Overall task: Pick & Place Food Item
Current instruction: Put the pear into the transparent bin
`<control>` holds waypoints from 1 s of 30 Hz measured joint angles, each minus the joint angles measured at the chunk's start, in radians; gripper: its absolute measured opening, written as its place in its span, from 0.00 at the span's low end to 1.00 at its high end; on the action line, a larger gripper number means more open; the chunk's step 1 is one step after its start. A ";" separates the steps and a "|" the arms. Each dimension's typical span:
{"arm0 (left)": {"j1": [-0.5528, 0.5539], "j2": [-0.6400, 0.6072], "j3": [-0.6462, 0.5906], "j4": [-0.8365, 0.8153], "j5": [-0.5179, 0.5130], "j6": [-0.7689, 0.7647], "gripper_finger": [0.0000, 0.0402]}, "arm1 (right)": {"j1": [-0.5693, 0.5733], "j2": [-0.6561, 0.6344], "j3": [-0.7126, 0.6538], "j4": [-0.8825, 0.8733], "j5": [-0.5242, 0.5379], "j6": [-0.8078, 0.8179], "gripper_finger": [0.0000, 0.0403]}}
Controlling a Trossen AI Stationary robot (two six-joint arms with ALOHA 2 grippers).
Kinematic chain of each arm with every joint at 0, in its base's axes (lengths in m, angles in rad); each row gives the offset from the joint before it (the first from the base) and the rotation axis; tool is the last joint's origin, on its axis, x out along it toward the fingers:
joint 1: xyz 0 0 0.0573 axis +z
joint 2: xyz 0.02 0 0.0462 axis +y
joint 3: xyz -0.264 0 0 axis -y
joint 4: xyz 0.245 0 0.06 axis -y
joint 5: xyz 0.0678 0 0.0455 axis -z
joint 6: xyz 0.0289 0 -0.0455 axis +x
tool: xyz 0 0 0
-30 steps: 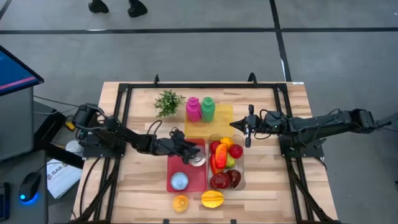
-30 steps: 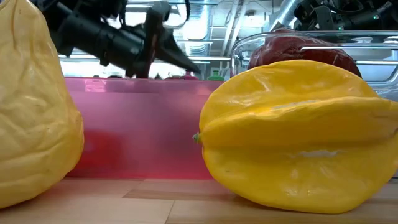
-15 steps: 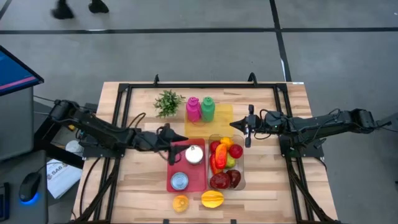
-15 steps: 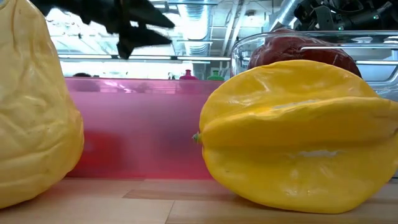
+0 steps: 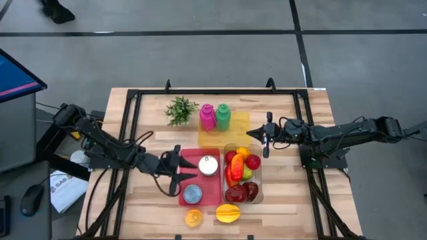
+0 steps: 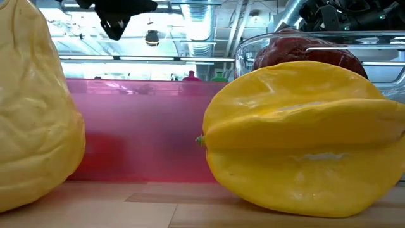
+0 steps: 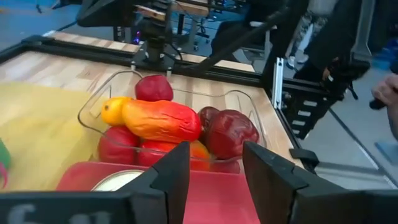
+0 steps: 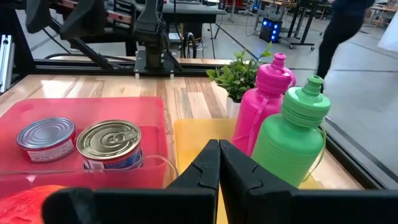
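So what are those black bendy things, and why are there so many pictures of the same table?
Those are two robot arms, each ending in a two-finger pincer. The pictures come from four cameras: one looks straight down, one sits at table height, and one rides on each arm's wrist.

From above, the left pincer hangs at the edge of the red tray with its fingers apart and nothing between them. The right pincer waits by the far end of the clear bowl, shut and empty.

In the tray stand two tin cans. The bowl is full of toy fruit. Behind them are a pink bottle, a green bottle and a little plant. At the table's front edge lie a yellow star fruit and another yellow fruit, which look huge in the low camera because they lie right before it.
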 joint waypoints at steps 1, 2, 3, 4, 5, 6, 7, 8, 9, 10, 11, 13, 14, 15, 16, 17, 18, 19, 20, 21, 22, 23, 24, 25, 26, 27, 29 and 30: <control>-0.005 0.000 0.000 0.000 0.000 0.015 0.34 | 0.000 0.000 0.000 0.000 0.000 0.000 0.00; -0.008 0.000 0.000 0.000 0.000 0.032 0.34 | 0.000 0.000 0.000 0.000 0.000 0.000 0.00; -0.008 0.000 0.000 0.000 0.000 0.045 0.33 | 0.000 0.000 0.000 0.000 0.000 0.000 0.00; -0.008 0.000 0.000 0.000 0.001 0.061 0.33 | 0.000 0.000 0.000 0.000 0.000 0.000 0.00; -0.008 0.000 0.000 0.000 0.003 0.072 0.33 | 0.000 0.000 0.000 0.000 0.000 0.000 0.00; -0.008 0.000 0.000 0.001 0.012 0.084 0.33 | 0.000 0.000 0.000 0.000 0.000 0.000 0.00; -0.008 0.000 0.000 0.005 0.023 0.087 0.33 | 0.000 0.000 0.000 0.000 0.000 0.000 0.00; -0.008 0.000 0.000 0.009 0.043 0.087 0.34 | 0.000 0.000 0.000 -0.001 0.000 0.000 0.00; -0.008 0.001 0.000 0.016 0.071 0.086 0.34 | 0.000 0.000 0.000 -0.001 0.000 0.001 0.00; -0.009 0.007 0.000 0.027 0.104 0.084 0.34 | 0.000 0.000 0.000 0.000 0.000 0.001 0.00; -0.014 0.015 0.000 0.038 0.131 0.083 0.34 | 0.000 0.000 0.000 0.001 0.000 0.001 0.00; -0.038 0.033 -0.002 0.069 0.143 0.086 0.34 | 0.000 0.000 0.000 0.016 0.000 0.001 0.00; -0.049 0.043 -0.001 0.100 0.147 0.091 0.34 | 0.000 0.000 0.000 0.024 0.000 0.002 0.00; -0.059 0.056 -0.001 0.134 0.147 0.101 0.34 | 0.000 0.000 0.000 0.026 0.000 0.008 0.00; -0.071 0.070 -0.001 0.160 0.147 0.112 0.34 | 0.000 0.000 0.000 0.027 0.000 0.016 0.00; -0.083 0.086 -0.001 0.187 0.147 0.118 0.34 | 0.000 0.000 0.000 0.026 0.000 0.026 0.00; -0.093 0.103 -0.001 0.219 0.147 0.120 0.33 | 0.000 0.000 0.000 0.026 0.000 0.037 0.00; -0.102 0.120 -0.001 0.254 0.145 0.120 0.33 | 0.000 0.000 0.000 0.026 0.000 0.043 0.00; -0.111 0.137 -0.001 0.281 0.137 0.121 0.32 | 0.000 0.000 0.000 0.026 0.000 0.051 0.00; -0.123 0.152 -0.001 0.295 0.127 0.122 0.32 | 0.000 0.000 0.000 0.026 0.000 0.054 0.00; -0.133 0.165 -0.001 0.304 0.118 0.123 0.31 | 0.000 0.000 0.000 0.026 0.000 0.054 0.00; -0.141 0.182 0.003 0.306 0.106 0.122 0.30 | 0.000 0.000 0.000 0.026 0.000 0.054 0.00; -0.150 0.200 0.013 0.307 0.093 0.122 0.30 | 0.000 0.000 0.000 0.026 0.000 0.054 0.00; -0.162 0.216 0.023 0.306 0.078 0.122 0.29 | 0.000 0.000 0.000 0.026 0.000 0.054 0.00; -0.174 0.232 0.037 0.304 0.065 0.123 0.29 | 0.000 0.000 0.000 0.026 0.000 0.054 0.00; -0.184 0.251 0.055 0.307 0.061 0.123 0.28 | 0.000 0.000 0.000 0.026 0.000 0.054 0.00; -0.204 0.298 0.096 0.311 0.062 0.124 0.27 | 0.000 0.000 0.000 0.025 0.000 0.069 0.00; -0.217 0.320 0.116 0.305 0.062 0.138 0.27 | 0.000 0.000 0.000 0.025 0.000 0.083 0.00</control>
